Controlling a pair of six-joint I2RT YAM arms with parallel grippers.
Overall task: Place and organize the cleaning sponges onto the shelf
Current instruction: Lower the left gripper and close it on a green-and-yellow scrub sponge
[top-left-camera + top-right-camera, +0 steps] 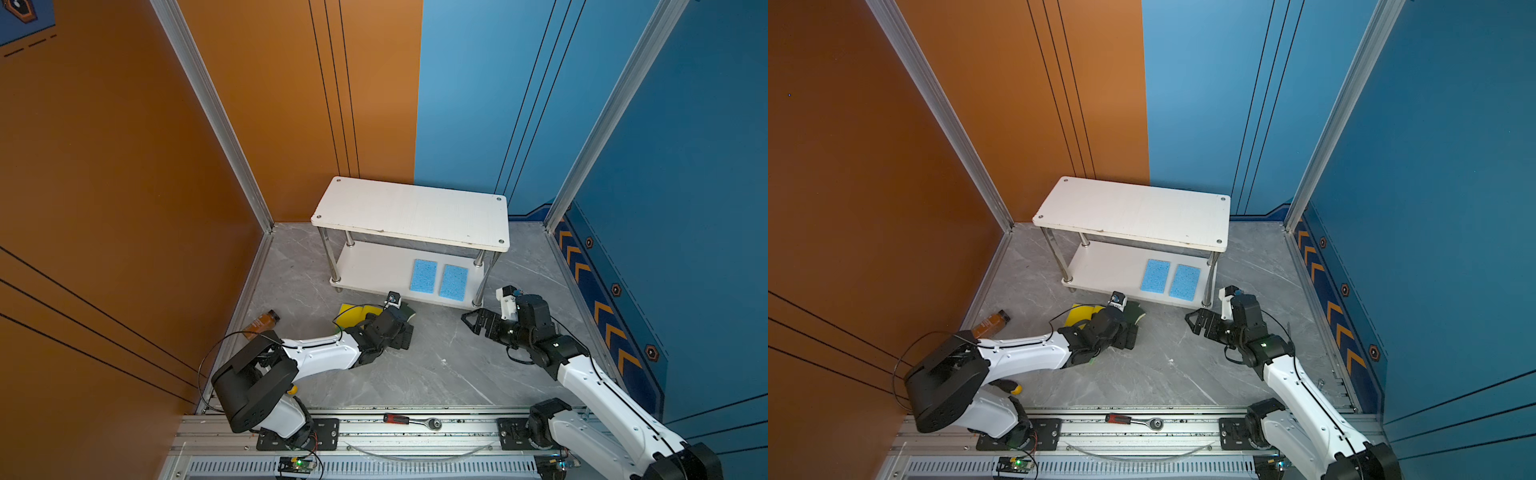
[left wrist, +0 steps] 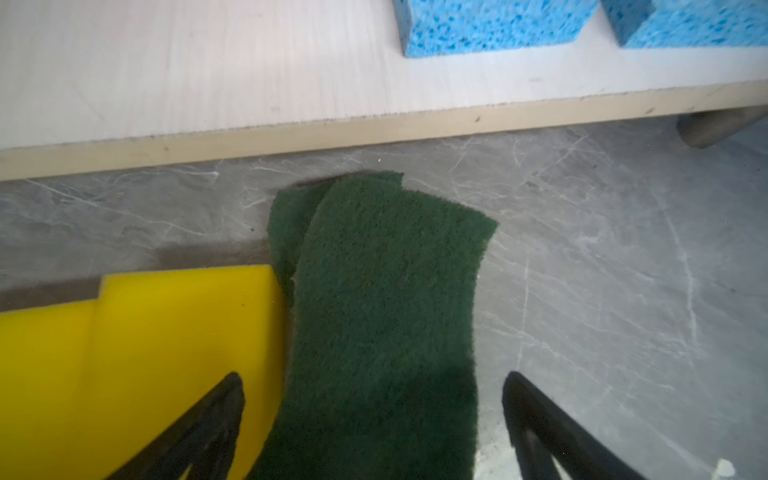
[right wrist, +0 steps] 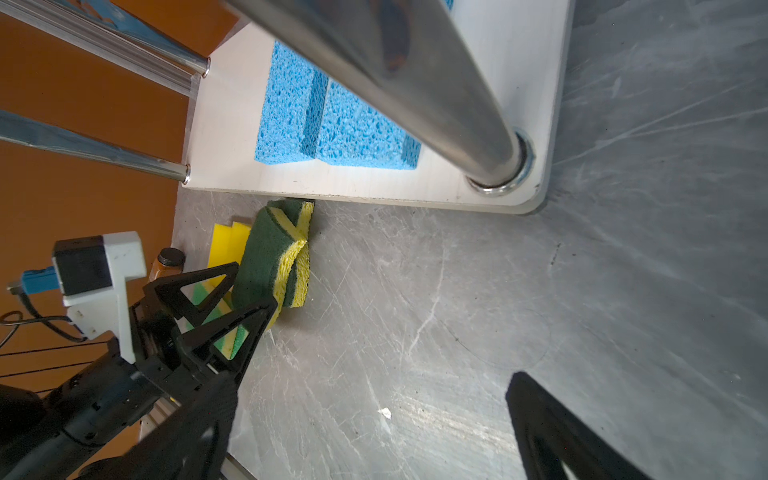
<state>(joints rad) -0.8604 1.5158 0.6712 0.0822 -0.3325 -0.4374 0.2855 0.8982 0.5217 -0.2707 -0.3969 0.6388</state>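
Note:
The shelf (image 1: 411, 212) (image 1: 1133, 216) stands at the back, and two light blue sponges (image 1: 423, 276) (image 1: 1155, 276) (image 3: 357, 133) lie side by side on its lower board (image 2: 166, 83). On the floor just in front of that board lies a pile of sponges. It holds a dark green sponge (image 2: 382, 291) (image 3: 262, 257) stacked crosswise on another, a yellow sponge (image 2: 166, 332) (image 1: 351, 312) and a light-green-topped one (image 3: 239, 338). My left gripper (image 2: 370, 378) (image 1: 395, 328) (image 1: 1117, 328) is open, its fingers straddling the upper dark green sponge. My right gripper (image 1: 471, 322) (image 1: 1196, 322) (image 3: 374, 378) is open and empty over bare floor, beside the shelf's right front post (image 3: 436, 95).
A small brown bottle (image 1: 262, 322) (image 1: 992, 323) lies on the floor at the left wall. A ratchet tool (image 1: 411, 420) rests on the front rail. Orange and blue walls close in the floor on three sides.

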